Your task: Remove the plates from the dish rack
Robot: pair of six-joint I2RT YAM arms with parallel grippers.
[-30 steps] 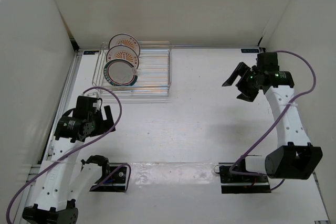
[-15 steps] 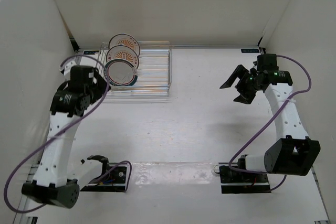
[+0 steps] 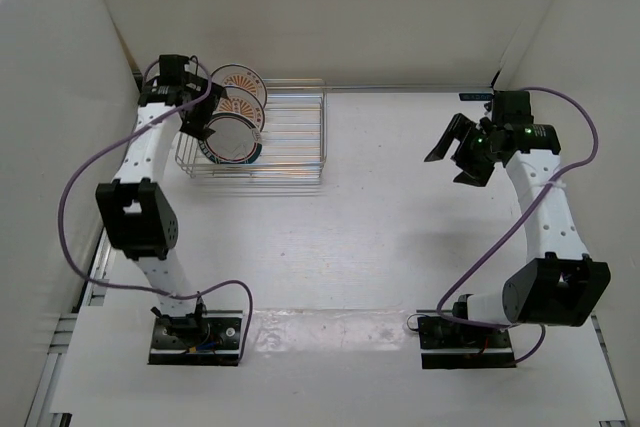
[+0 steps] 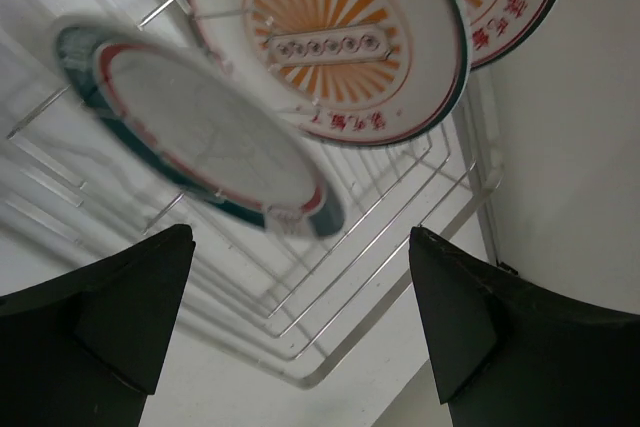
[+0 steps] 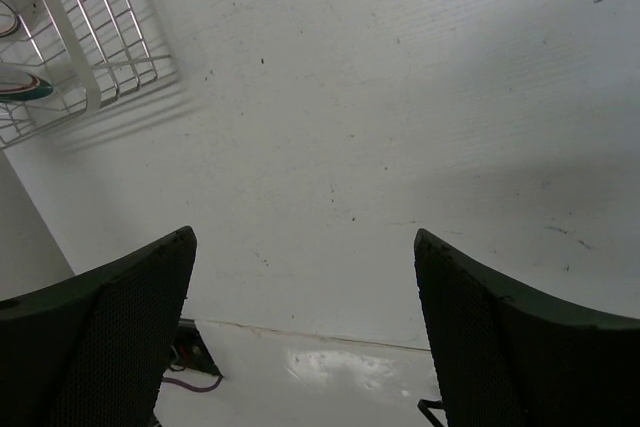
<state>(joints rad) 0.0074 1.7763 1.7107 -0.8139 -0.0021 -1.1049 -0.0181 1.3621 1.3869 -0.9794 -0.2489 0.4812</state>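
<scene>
The silver wire dish rack [image 3: 290, 137] stands at the back left of the table. Three plates stand upright in its left end: a white one with a dark green-and-red rim [image 3: 230, 140] in front, then two orange sunburst plates [image 3: 244, 108] [image 3: 238, 78] behind it. My left gripper [image 3: 205, 112] hovers open at the rack's left end, beside the plates and holding nothing. In the left wrist view the green-rimmed plate [image 4: 190, 132] and a sunburst plate [image 4: 330, 37] lie just beyond my open left gripper [image 4: 300, 237]. My right gripper [image 3: 455, 159] hangs open over bare table at the right.
White walls enclose the table on the left, back and right; the rack sits close to the back-left corner. The right wrist view shows the rack's end [image 5: 90, 47] far off and the left arm's base [image 5: 190, 347].
My left arm has swung from the near left of the table up to the rack's left end, beside the plates. The right gripper has barely shifted. Both stay open.
</scene>
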